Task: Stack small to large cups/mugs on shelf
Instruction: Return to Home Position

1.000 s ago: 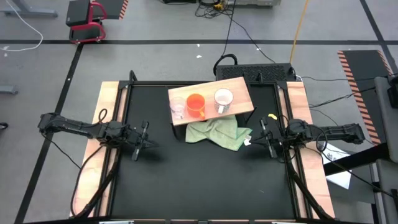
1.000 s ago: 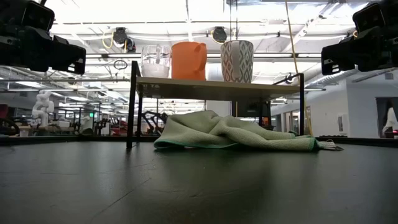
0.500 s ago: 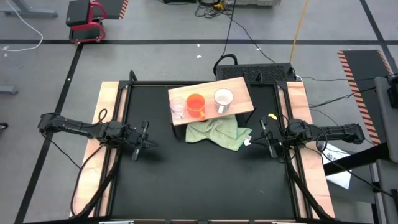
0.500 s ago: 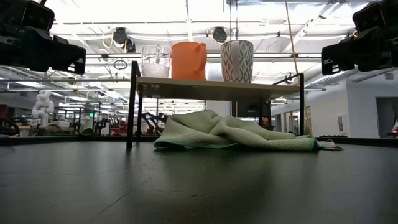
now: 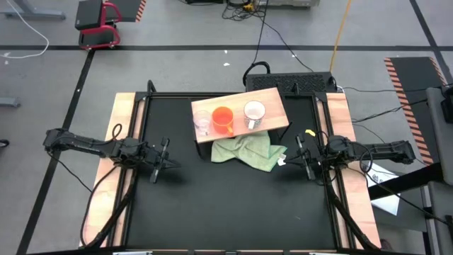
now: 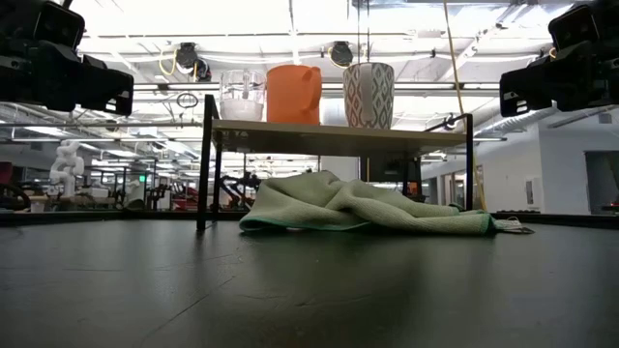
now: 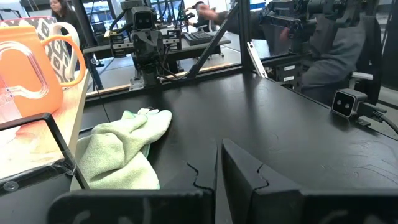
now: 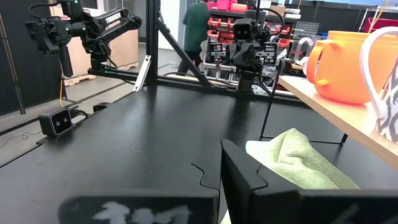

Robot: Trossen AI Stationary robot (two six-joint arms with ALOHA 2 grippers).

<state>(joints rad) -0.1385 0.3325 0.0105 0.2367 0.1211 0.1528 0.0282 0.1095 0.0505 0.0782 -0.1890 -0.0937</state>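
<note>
I see the tan wooden shelf (image 5: 272, 99), grain showing, at upper centre of the high view. On it stand a clear glass cup (image 5: 203, 124), a smooth orange mug (image 5: 223, 118) and a diamond-patterned white mug (image 5: 254, 113) in a row; I cannot make out their contents. A crumpled green cloth (image 5: 248, 150) lies partly beneath. The left gripper (image 5: 161, 159) at mid-left and the right gripper (image 5: 303, 157) at mid-right have their fingers pressed together, holding nothing. Nothing has shifted since the earlier frames.
</note>
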